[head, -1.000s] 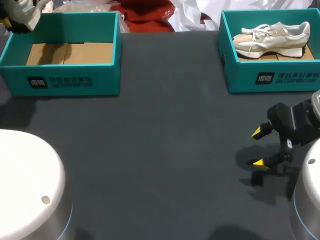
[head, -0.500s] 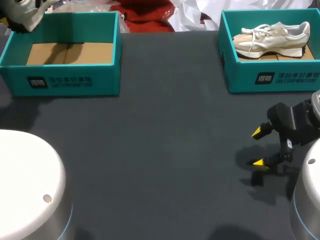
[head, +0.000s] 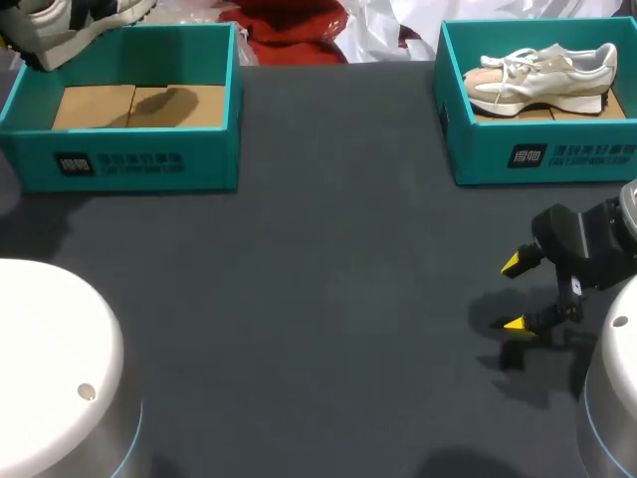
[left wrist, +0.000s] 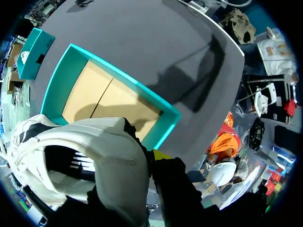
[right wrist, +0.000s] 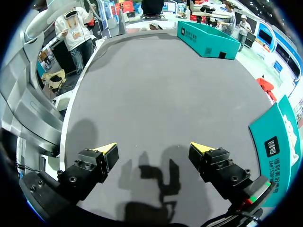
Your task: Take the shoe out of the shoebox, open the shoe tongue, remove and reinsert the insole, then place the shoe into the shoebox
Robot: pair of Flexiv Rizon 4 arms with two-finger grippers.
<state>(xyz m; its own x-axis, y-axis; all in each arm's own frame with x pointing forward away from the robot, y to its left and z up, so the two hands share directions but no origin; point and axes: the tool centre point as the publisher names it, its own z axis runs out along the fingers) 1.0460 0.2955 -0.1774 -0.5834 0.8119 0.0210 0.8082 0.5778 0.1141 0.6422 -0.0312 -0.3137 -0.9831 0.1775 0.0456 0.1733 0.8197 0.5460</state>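
step one in hand: our left gripper [left wrist: 144,158] clamps shoe [left wrist: 80,156], aloft above left shoebox [head: 129,164]. our right gripper [head: 518,294] gapes empty over table [head: 328,299]. next, we judge: set shoe down, open tongue.

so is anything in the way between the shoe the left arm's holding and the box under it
Nothing visible. The shoe hangs above the far left corner of the left shoebox, and the box's cardboard floor is bare.
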